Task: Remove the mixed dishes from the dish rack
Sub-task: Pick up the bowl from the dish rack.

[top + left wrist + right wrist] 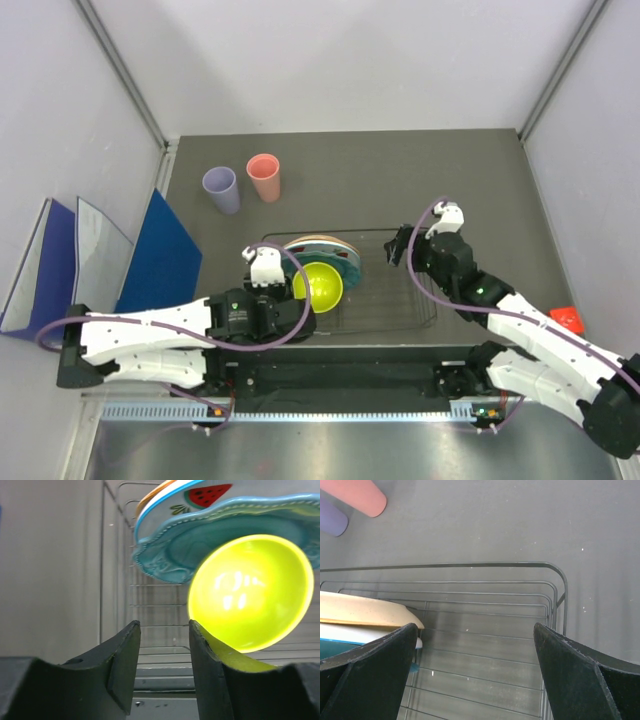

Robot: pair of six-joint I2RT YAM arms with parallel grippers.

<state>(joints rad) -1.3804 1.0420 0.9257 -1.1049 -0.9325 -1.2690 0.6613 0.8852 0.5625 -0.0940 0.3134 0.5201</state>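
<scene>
The left gripper (164, 625) is half spread, pinching nothing. The yellow-green bowl (250, 592) leans in the dish rack (560, 580) against 3 plates (200, 545) standing on edge, its rim perhaps touching that gripper. The right gripper (475, 627) gapes wide above the rack.

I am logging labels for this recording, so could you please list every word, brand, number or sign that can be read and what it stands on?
No text can be read in any view.
white plate: a watermelon picture only, no words.
small red object at the right edge of the table: too small to tell whether it bears print.
lavender cup, salmon-pink cup, yellow-green bowl: plain, no marks.
</scene>
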